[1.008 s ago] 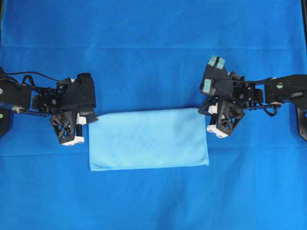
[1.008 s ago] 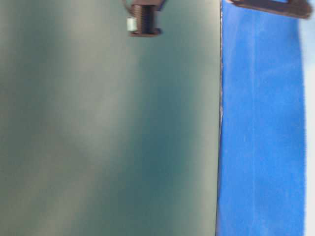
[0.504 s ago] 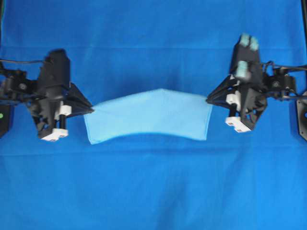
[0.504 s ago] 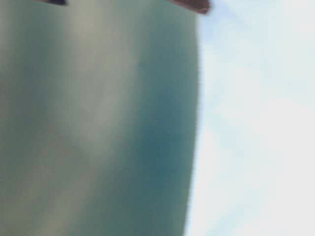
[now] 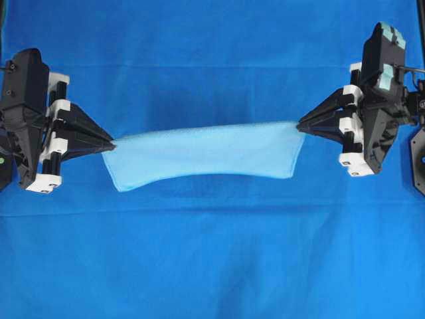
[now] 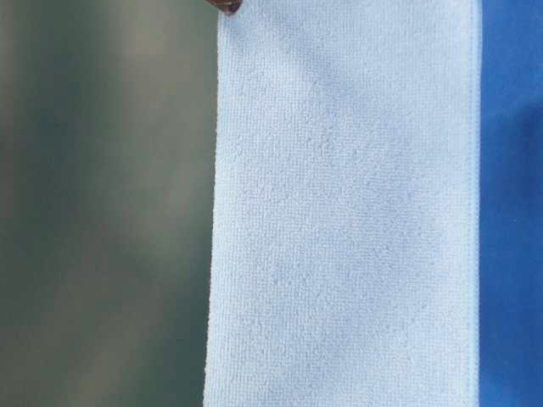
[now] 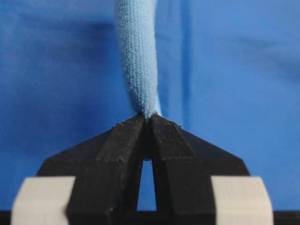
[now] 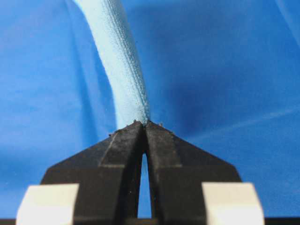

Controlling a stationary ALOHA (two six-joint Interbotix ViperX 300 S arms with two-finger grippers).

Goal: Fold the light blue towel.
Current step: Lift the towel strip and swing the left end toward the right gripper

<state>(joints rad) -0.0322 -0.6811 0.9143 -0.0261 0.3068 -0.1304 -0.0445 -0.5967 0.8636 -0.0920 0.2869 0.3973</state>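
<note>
Towel point(image 5: 206, 151), already halved, is held aloft, pinched at its ends by left gripper point(image 5: 111, 142) and right gripper point(image 5: 299, 125). A second fold is judged next: the ends must be brought together evenly.

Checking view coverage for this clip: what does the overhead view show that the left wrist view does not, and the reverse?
Only the overhead view shows the right gripper pinching the other top corner, and the whole light blue towel stretched between both arms above the royal-blue cloth. Only the left wrist view shows the black fingertips pressed together on the bunched towel edge. Both show the left gripper shut on the towel.
</note>
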